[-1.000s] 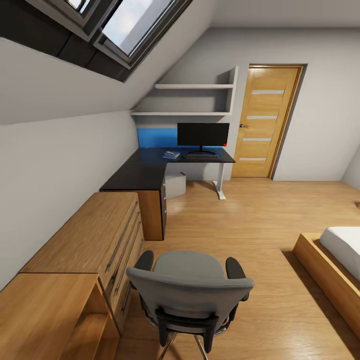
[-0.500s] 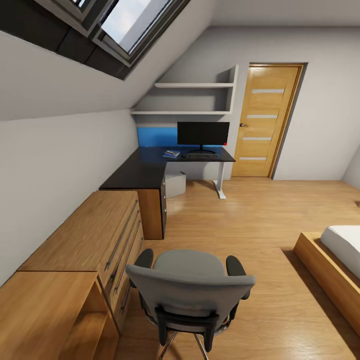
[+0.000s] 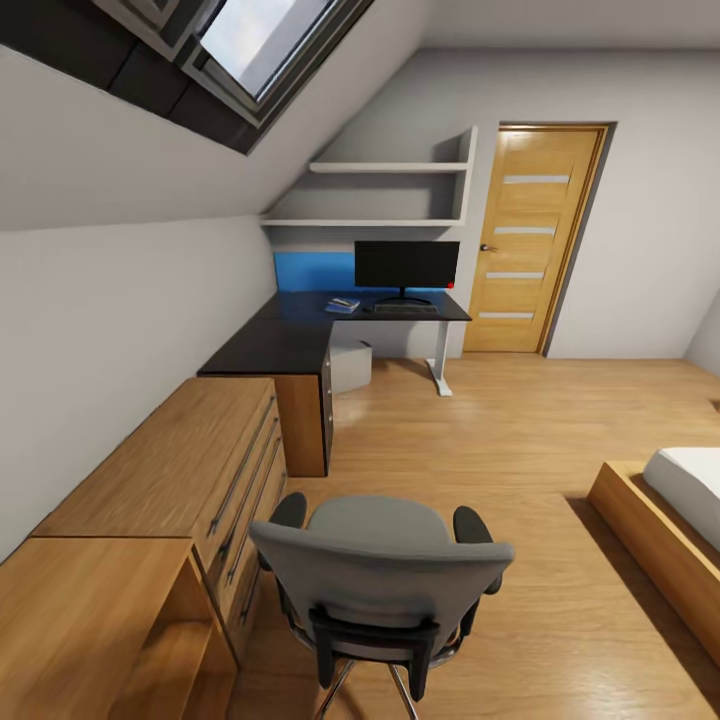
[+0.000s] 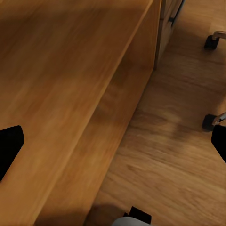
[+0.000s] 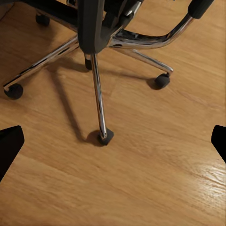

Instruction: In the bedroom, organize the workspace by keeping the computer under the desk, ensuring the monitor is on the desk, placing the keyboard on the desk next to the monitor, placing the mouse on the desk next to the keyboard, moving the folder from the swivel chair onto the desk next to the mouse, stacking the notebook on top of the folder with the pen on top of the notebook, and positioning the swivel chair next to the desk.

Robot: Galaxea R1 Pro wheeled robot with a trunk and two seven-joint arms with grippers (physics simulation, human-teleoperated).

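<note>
Pale attic bedroom: the swivel chair [image 3: 380, 580] stands near, on the plank floor [image 3: 480, 440], well apart from the far counter [image 3: 300, 335]. Casters [image 5: 104, 137] should let it roll easily; I would push the stiff backrest [image 3: 385, 585]. Both grippers' jaws hang wide, holding nothing.

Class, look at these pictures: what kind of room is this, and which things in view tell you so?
Most likely an attic bedroom with a work corner: a bed on a low wooden frame, a skylight in the sloped ceiling, and a desk carrying a monitor.

Swivel chair [image 3: 380, 585] base cut off (mouse too small).
</note>
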